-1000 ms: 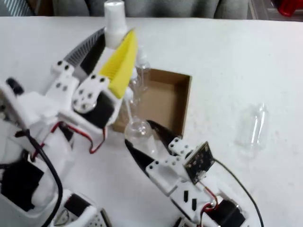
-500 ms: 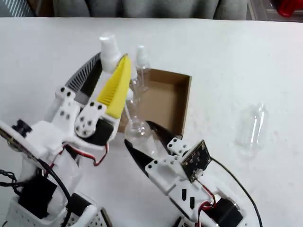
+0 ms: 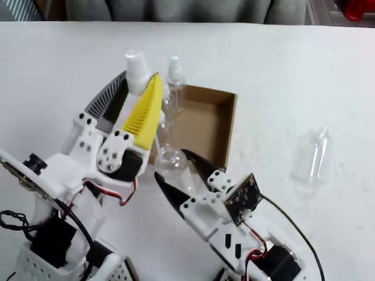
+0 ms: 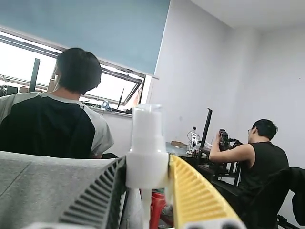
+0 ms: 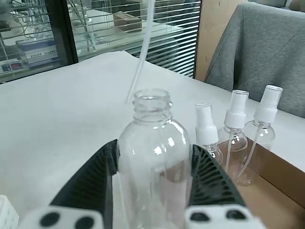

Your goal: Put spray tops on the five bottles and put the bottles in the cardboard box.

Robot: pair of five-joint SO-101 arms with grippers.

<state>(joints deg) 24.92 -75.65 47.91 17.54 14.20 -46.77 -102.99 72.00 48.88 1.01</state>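
Observation:
My left gripper (image 3: 136, 89) is shut on a white spray top (image 4: 147, 151) and holds it up, its thin tube (image 5: 141, 51) hanging slantwise with its end just above and beside the mouth of a clear bottle (image 5: 153, 160). My right gripper (image 3: 174, 168) is shut on that open-necked bottle (image 3: 170, 160) and holds it upright in front of the cardboard box (image 3: 205, 126). Three capped bottles (image 5: 235, 138) stand in the box. Another clear bottle (image 3: 312, 157) stands upright, uncapped, at the table's right.
The white table (image 3: 281, 76) is bare behind the box. A grey chair back (image 5: 267, 52) stands past the table's far edge. Both arms' bases crowd the near edge.
My left arm has pulled back and lowered the spray top, bringing its tube toward the bottle's mouth. The right gripper and its bottle have stayed put.

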